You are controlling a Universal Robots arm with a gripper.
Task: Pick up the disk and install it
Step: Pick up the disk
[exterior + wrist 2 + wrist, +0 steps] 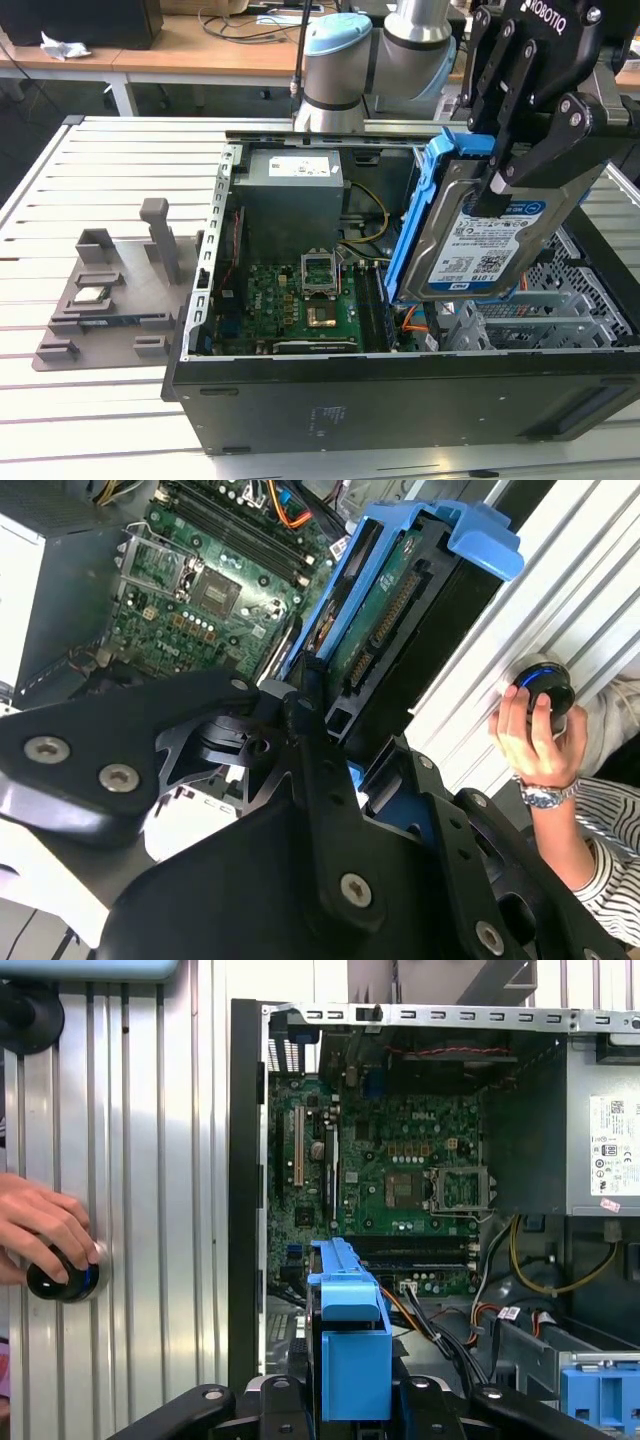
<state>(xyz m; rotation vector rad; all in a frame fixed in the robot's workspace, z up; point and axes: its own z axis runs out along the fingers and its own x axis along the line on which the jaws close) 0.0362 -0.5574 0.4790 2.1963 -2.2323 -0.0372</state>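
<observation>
The disk [480,240], a silver hard drive with a white-and-blue label in a blue plastic carrier, hangs tilted on edge above the open computer case [400,400], at the exterior view's right. My gripper [510,175] is shut on its upper edge, one black finger on each flat side. In the second wrist view the disk [400,590] shows its green circuit side and connector end, with the gripper [365,770] clamped on it. The blue carrier [350,1340] stands end-on in the first wrist view above the gripper [350,1410]. Below the disk lies the grey perforated drive cage [560,310].
The green motherboard [310,300] and the power supply [295,190] fill the case's left part, with orange and black cables [440,1325] by the cage. A grey fixture [110,300] holding a small silver chip [90,295] sits left of the case. A person's hand [50,1225] rests on a round knob [62,1278].
</observation>
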